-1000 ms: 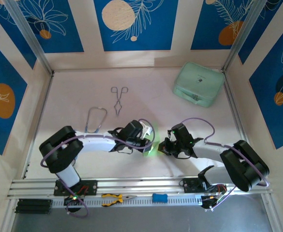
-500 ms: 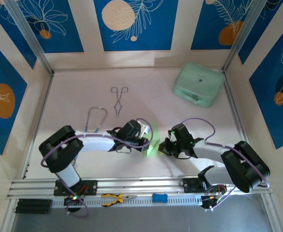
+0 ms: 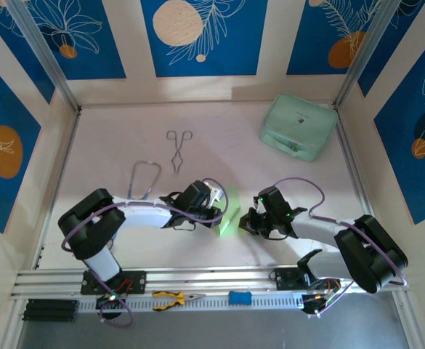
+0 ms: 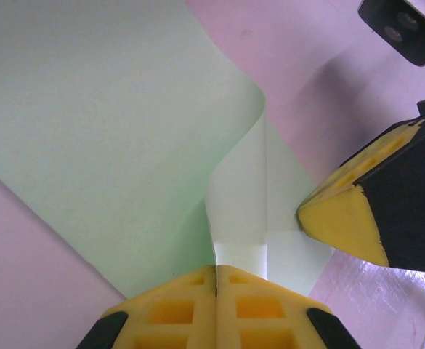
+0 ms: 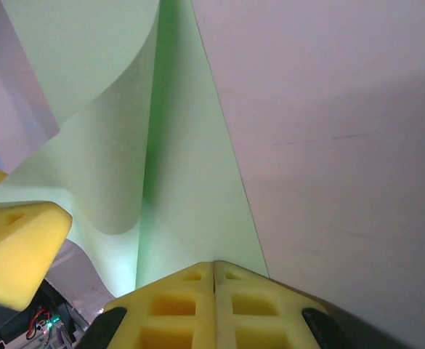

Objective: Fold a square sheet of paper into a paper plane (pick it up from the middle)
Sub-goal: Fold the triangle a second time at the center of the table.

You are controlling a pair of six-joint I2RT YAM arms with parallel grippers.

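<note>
While both arms reach toward the table's near middle, the square sheet of paper (image 3: 229,215) stands curled and partly folded between them. The left gripper (image 4: 216,273) pinches one paper edge with its pads pressed together. The right gripper (image 5: 213,266) pinches the opposite edge beside a crease. Bare table (image 3: 227,145) lies open behind, between the tongs (image 3: 178,149) and the mint case (image 3: 298,127).

Both arms are bending inward toward the square sheet of paper (image 3: 229,217). The left gripper (image 3: 218,212) is pinching its left side, pads pressed together. The right gripper (image 3: 245,221) is likewise clamping its right edge.
</note>
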